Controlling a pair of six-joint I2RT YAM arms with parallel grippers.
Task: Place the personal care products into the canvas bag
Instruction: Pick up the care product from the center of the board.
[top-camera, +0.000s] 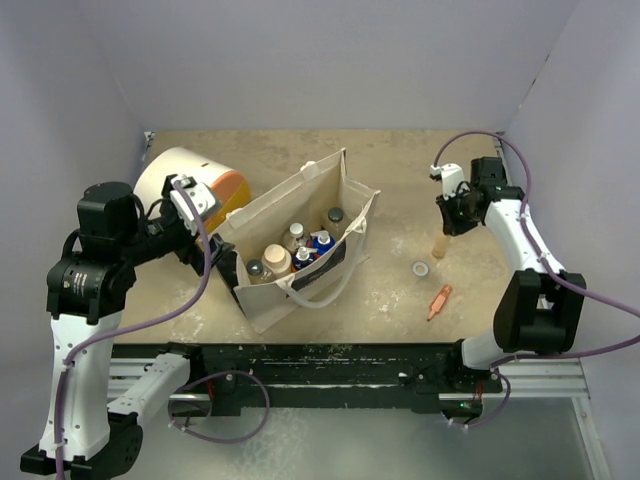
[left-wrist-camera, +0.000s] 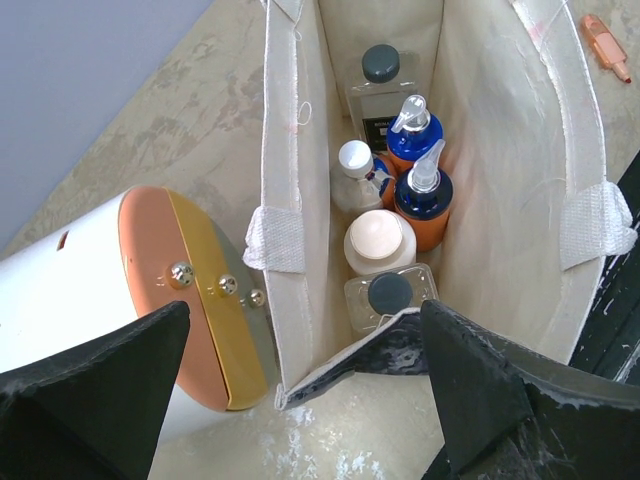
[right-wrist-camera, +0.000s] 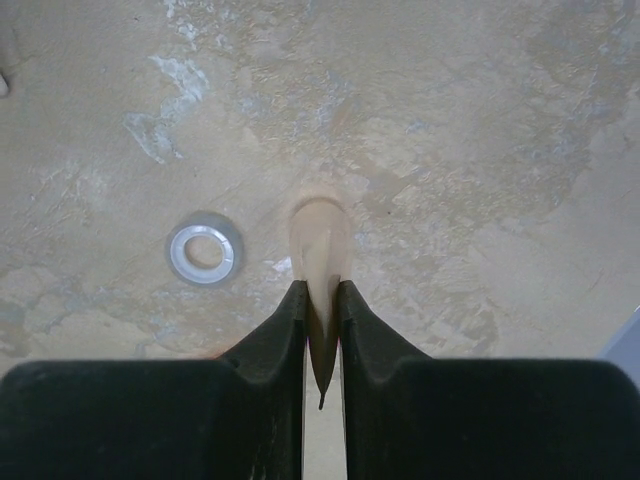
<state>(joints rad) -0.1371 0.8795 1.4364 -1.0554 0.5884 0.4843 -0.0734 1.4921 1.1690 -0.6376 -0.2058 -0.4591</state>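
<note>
The cream canvas bag stands open at mid-table. Inside it are several bottles: a white one with a tan cap, two orange ones with blue tops, and clear ones with dark caps. My left gripper is open and hovers over the bag's near end wall, with one finger on the drum side and one on the bag side; it also shows in the top view. My right gripper is shut on a beige tapered tube, held upright right of the bag.
A big white drum with an orange end lies against the bag's left side. A small grey ring and a small orange item lie on the table to the right of the bag. Purple walls close in the table.
</note>
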